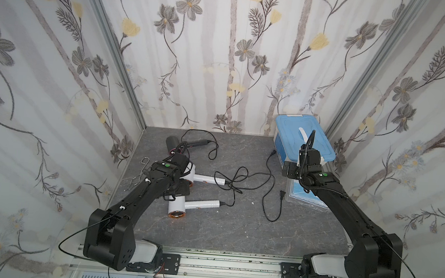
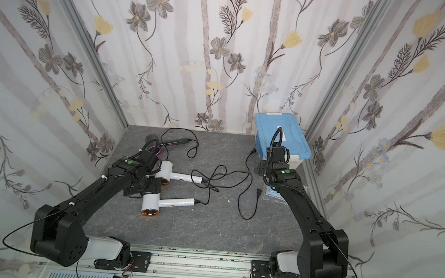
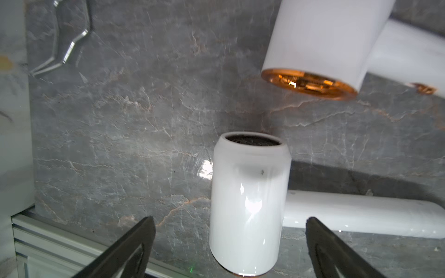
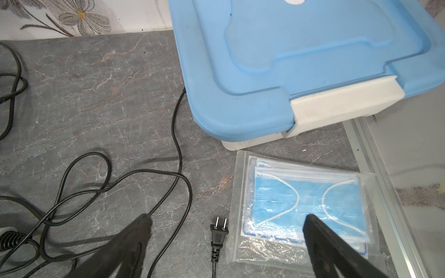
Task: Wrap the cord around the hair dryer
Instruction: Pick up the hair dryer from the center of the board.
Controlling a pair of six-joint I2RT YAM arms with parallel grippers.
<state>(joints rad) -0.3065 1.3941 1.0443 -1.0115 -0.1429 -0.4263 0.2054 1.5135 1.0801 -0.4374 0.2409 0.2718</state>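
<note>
Left arm [image 1: 141, 193] is stretched out over the left half of the bench [image 1: 235, 235] with the wrist tipped down. The left pincer [image 3: 230, 220] is spread wide right over the barrel of the hair dryer [image 1: 202, 205], one finger either side with a gap on both, so nothing's gripped. Right arm [image 1: 346, 209] reaches out near the right edge. The right pincer [image 4: 227, 217] is spread too and empty, and its wrist view shows a plug [image 4: 219, 232] and the edge of a mask packet [image 4: 301, 199] between the fingers. A blue-lidded box [image 4: 265, 72] sits beyond them in the back right corner.

The hair dryer is glossy white and lies flat nearer the front edge than the back. Its copper-ringed mouth faces the front edge and the handle points at the right edge. The cord [image 4: 172, 125] isn't wrapped at all, just sprawled in black loops across the middle of the bench (tangled with the one from the second white dryer [image 1: 207, 179] just behind, can't tell which plug is whose). A dark dryer [image 1: 172, 142] sits nearer the back left corner.

In both top views the left wrist covers the back end of the barrel and the pincer itself.
</note>
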